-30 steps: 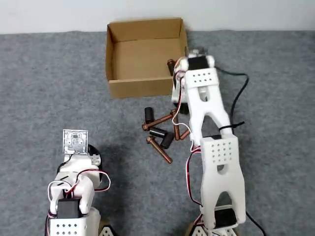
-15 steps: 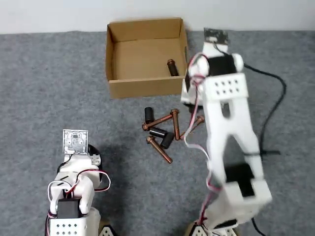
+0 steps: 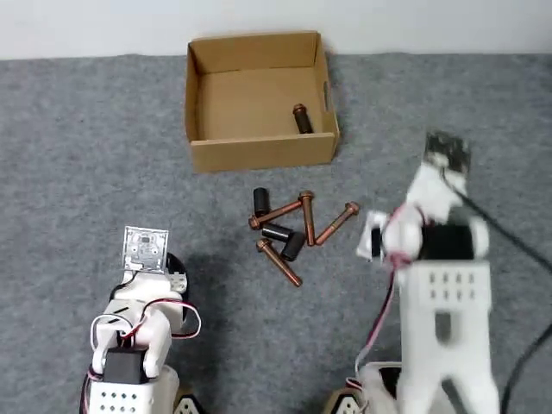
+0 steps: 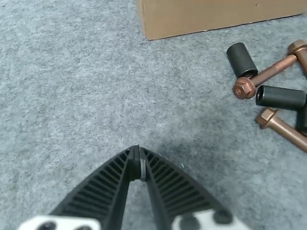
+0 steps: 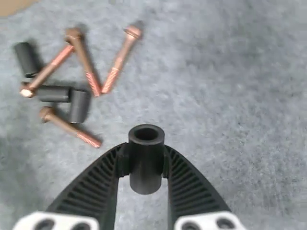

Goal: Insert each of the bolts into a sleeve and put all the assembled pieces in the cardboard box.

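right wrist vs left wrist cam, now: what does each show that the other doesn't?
Right wrist, not left wrist: the right gripper shut on a black cylindrical sleeve, open end toward the camera, plus a fourth copper-coloured bolt at the pile's edge.
Left wrist, not right wrist: the left gripper, shut and empty, and the brown cardboard box, its outer wall (right wrist has at most a tan sliver).
Both: the grey carpet with the loose copper bolts and loose black sleeves lying on it.
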Available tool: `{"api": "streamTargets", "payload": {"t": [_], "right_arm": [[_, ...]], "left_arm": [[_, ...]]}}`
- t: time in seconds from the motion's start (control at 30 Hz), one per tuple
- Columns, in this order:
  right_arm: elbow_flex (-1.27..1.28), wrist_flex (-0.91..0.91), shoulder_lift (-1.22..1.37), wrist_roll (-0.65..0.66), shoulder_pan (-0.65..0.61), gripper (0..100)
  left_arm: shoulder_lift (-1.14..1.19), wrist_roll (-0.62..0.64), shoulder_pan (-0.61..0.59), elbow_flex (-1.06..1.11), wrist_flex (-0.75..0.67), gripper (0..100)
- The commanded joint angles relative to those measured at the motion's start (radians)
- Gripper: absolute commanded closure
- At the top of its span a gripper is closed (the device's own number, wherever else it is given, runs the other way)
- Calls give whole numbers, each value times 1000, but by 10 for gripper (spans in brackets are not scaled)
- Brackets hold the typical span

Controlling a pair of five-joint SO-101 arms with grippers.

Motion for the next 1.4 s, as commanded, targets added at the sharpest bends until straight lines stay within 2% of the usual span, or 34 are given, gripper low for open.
{"api": "streamTargets", "payload": {"t": [0.0, 0.2, 0.33, 0.57, 0.83, 0.97, 1.17, 1.37], "right_arm": [[279, -133, -249, -3, 54, 991], [592, -271, -630, 3, 76, 991], [628, -257, -773, 61, 81, 991], [614, -157, -826, 58, 84, 991], [626, -150, -820, 15, 77, 991], [628, -150, -820, 14, 81, 991], [628, -150, -820, 14, 77, 991], [628, -150, -820, 12, 76, 991]], "left_arm": [[-6, -5, 6, -84, -2, 995], [35, -34, 132, -278, -8, 995], [244, -23, 199, -403, -11, 995], [835, 63, 381, -799, -25, 995], [1376, 61, 551, -1145, -25, 995], [1576, 61, 583, -1313, -23, 984], [1814, 60, 589, -1534, -23, 845], [2044, 40, 615, -1765, 57, 836]]}}
